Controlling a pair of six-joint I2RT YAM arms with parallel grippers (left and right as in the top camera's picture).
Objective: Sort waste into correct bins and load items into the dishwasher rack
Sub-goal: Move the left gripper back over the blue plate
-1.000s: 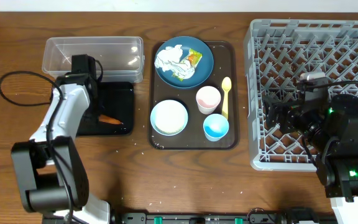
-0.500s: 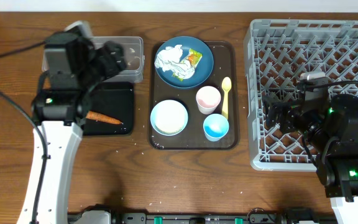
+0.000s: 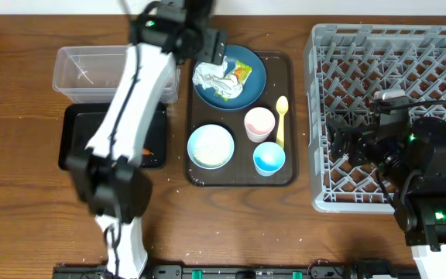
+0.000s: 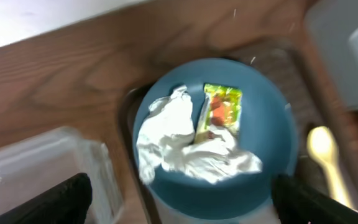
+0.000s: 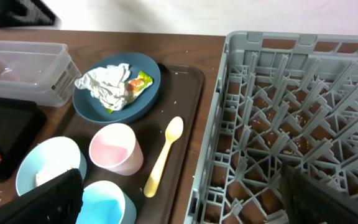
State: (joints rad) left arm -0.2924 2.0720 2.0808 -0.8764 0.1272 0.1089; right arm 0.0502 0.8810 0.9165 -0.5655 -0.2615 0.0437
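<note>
Hovering over the far-left rim of the dark blue round plate: left gripper, jaws spread wide, nothing between them, no contact visible. The wrist view puts its fingers at the bottom corners of the frame, with the plate below and between.

On the plate: crumpled white napkin on the left, yellow-green-orange wrapper touching it on the right, napkin overlapping the wrapper's near end.

The plate sits at the far end of the brown serving tray. Same tray: light blue bowl with something white inside, pale pink cup, small light blue cup, pale yellow plastic spoon just right of the pink cup.

Clear tub is left of the serving tray. Black tray is in front of the tub, holding the carrot-like stick, mostly hidden by the arm.

Right gripper is over the dishwasher rack, jaws wide apart, empty. Can't tell whether it touches the pegs.
</note>
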